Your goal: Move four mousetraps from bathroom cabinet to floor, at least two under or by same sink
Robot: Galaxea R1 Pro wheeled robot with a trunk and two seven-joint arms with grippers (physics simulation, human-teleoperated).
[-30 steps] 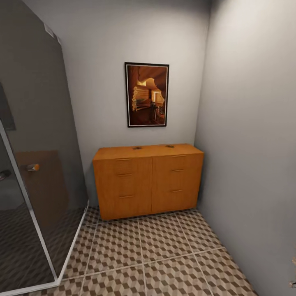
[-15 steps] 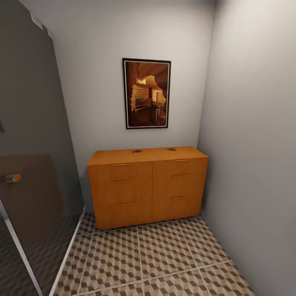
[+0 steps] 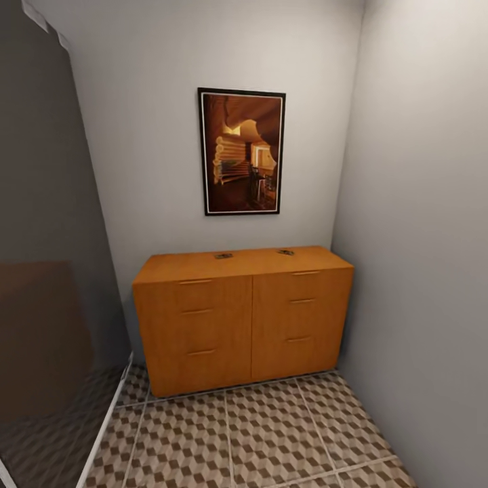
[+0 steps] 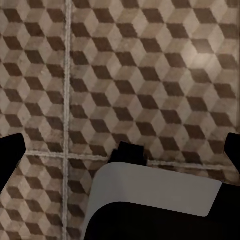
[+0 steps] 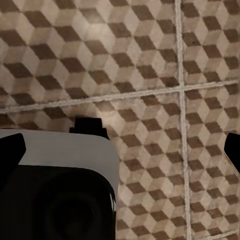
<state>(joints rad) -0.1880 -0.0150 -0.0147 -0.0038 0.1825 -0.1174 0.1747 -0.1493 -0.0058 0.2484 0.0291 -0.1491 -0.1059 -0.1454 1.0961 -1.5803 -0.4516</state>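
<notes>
The orange-brown cabinet (image 3: 244, 318) stands against the far wall, drawers shut. Two small mousetraps lie on its flat top, one near the middle (image 3: 224, 255) and one further right (image 3: 285, 252); they are too small to make out in detail. Cube-patterned tiles of the bathroom floor (image 3: 264, 434) spread in front of it. In the left wrist view my left gripper (image 4: 120, 149) hangs open over the tiles, holding nothing. My right gripper (image 5: 121, 150) is likewise open over the floor (image 5: 150, 60). The bathroom sink is out of view.
A dark glass shower screen (image 3: 47, 285) with a white base rail runs along the left. A grey wall (image 3: 427, 271) closes the right side. A framed picture (image 3: 242, 152) hangs above the cabinet. Part of my white and black body (image 4: 150, 200) shows below each wrist.
The camera has moved closer to the cabinet, which now looks larger and sits lower in the picture. The shower screen has slid towards the left edge.
</notes>
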